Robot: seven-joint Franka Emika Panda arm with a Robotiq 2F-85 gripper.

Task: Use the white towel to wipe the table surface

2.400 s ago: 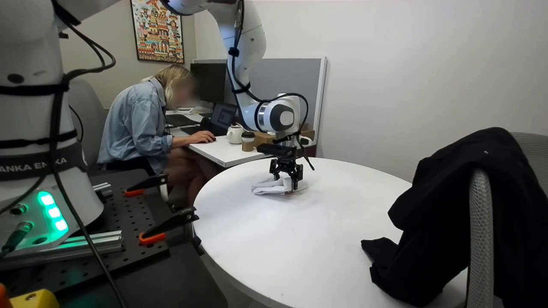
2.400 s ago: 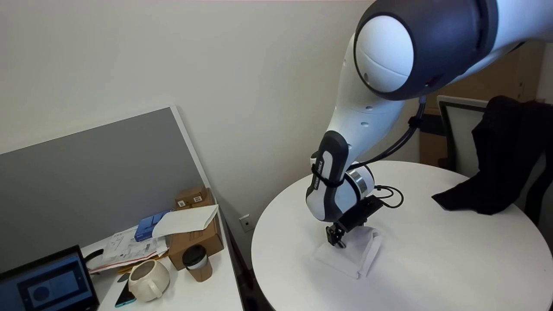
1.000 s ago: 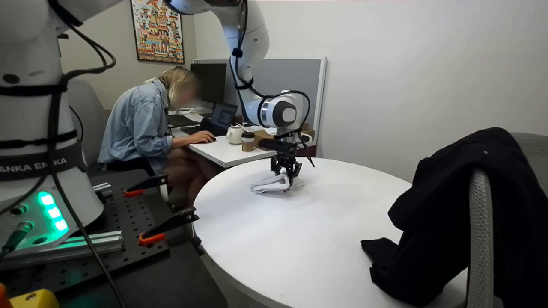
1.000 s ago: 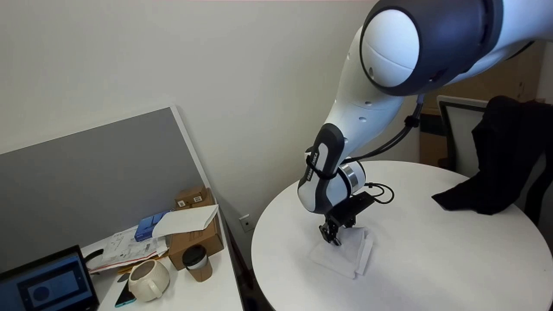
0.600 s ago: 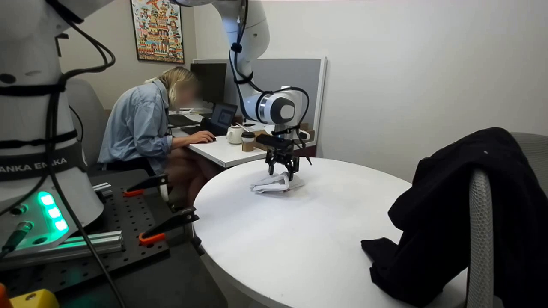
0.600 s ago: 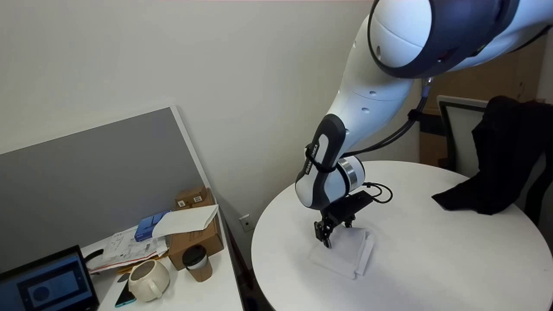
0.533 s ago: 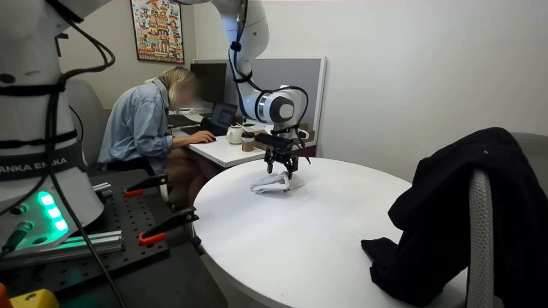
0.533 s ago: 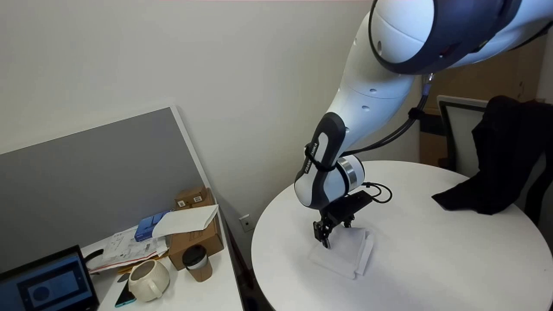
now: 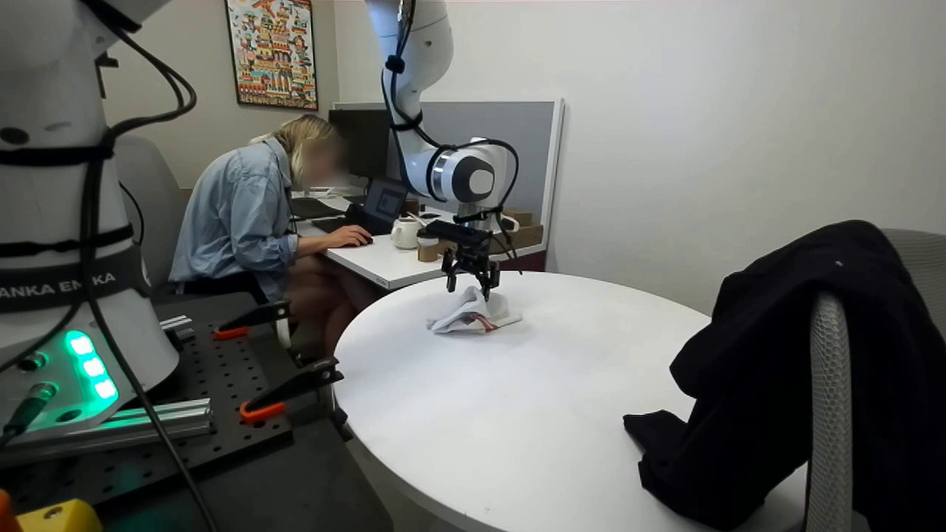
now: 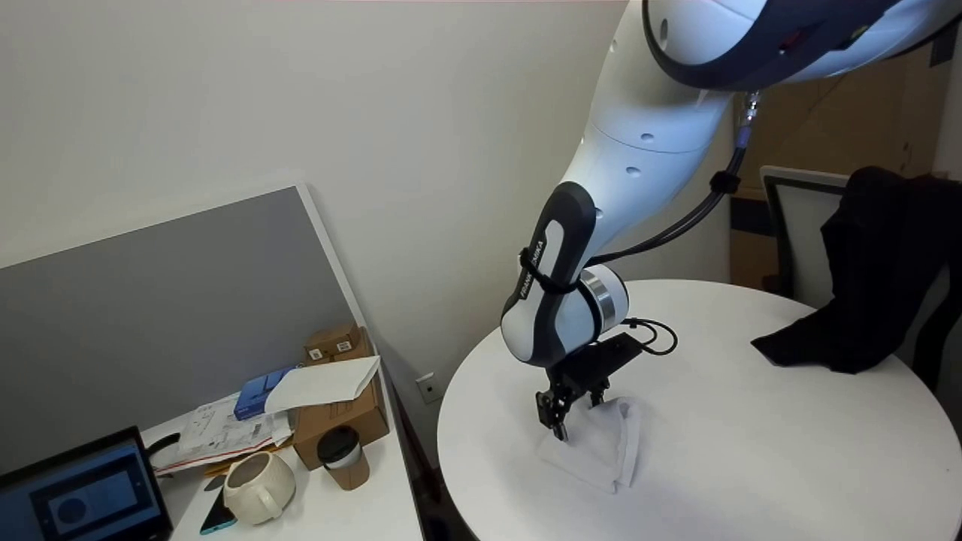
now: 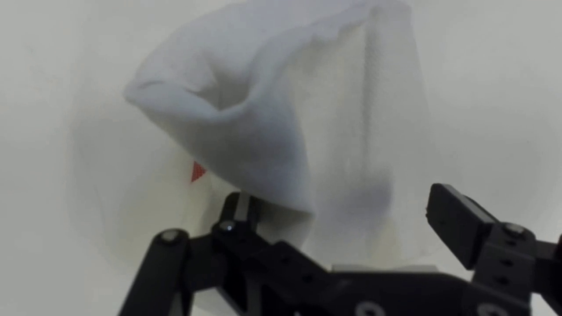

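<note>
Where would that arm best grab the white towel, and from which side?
I'd take the white towel by its raised fold, from above: that part rises off the round table, so the open gripper could likely pinch it, whereas the rest lies mostly flat.

Left of the round table [image 9: 532, 414], the robot's black base band [image 9: 44, 278] reads "ANKA EM" and, past a cable [image 9: 87, 266], "KA"; above the table, arm trim [image 10: 577, 218] reads "FRANK", strap [image 10: 555, 286], "MIKA".
</note>
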